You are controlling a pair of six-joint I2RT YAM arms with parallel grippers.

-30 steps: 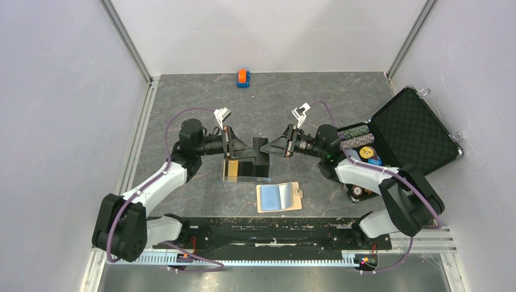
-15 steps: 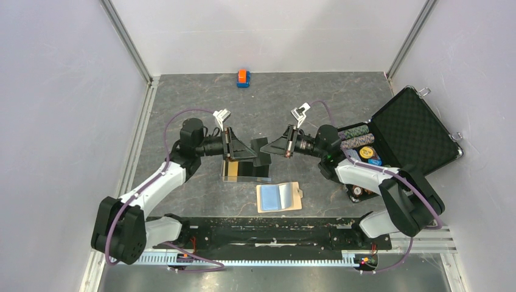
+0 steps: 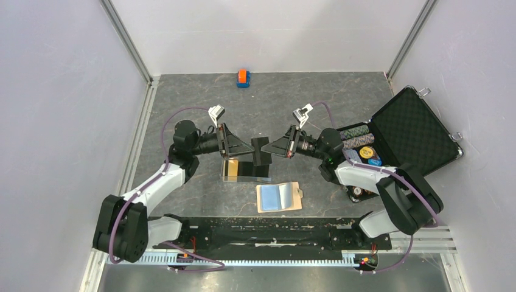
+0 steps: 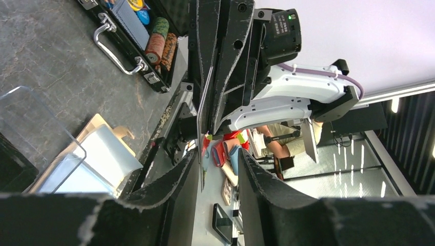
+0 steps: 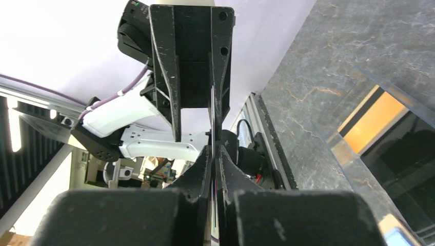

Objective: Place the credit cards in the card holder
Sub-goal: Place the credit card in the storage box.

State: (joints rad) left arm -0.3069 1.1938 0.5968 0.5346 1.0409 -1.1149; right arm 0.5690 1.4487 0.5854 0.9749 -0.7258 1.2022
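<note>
Between the two arms, above the grey surface [image 3: 195,103], a black card [image 3: 261,157] is held level. It is thin and flat, and the wrist cameras see it only as a pale line. The right hand [image 3: 270,148] is pressed narrow on this card from both sides. The left hand [image 3: 254,148] is wide, with its fingers [image 4: 174,189] apart on either side of the card's other end. Nearer the bases, the tan card holder [image 3: 297,204] lies flat. A light blue card [image 3: 277,196] is on it or in it; I cannot tell which. A gold card [image 3: 230,168] lies in a clear tray [image 3: 268,179], just beyond the holder.
</note>
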